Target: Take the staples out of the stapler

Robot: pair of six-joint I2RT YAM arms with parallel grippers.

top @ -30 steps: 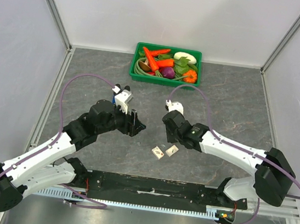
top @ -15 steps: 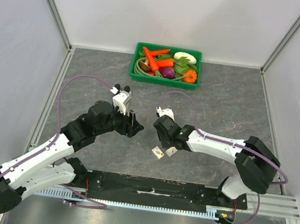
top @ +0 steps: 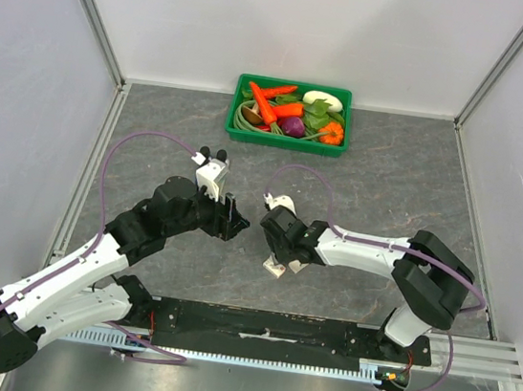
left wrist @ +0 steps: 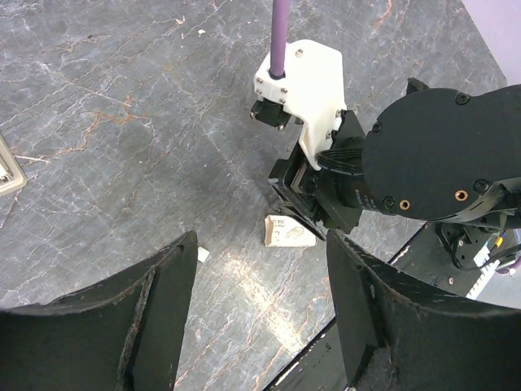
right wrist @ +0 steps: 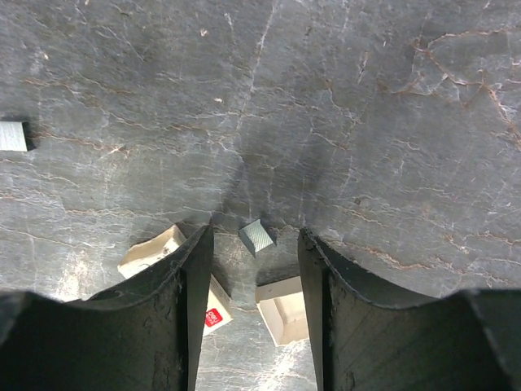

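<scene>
Jaws of the right gripper (right wrist: 256, 244) stand spread apart with nothing clamped, their tips low over the dark marbled table (right wrist: 391, 106). Between them, near the tips and touching neither finger, lies a small staple block (right wrist: 257, 236). It is grey and finely ribbed, and it is short enough to look almost square. Its edges sit diagonally to the fingers, one corner aimed away from the wrist, and no clear long axis can be read.

A second grey staple strip (right wrist: 12, 136) lies well off to the left, outside the jaws. The frame edge cuts it, and what shows of it runs roughly left to right.

Just nearer the wrist than the block are two pieces of cardboard. An open cardboard tray (right wrist: 285, 309) sits in the gap between the fingers. A cardboard sleeve (right wrist: 153, 251) with a red label lies partly under the left-hand finger.

The left gripper (left wrist: 260, 269) hovers with its jaws wide and empty. It points at the right gripper's head and at a printed piece of cardboard beside it. From above, the two grippers face each other at mid-table, and a green crate of toy vegetables (top: 241, 127) stands at the far edge.
</scene>
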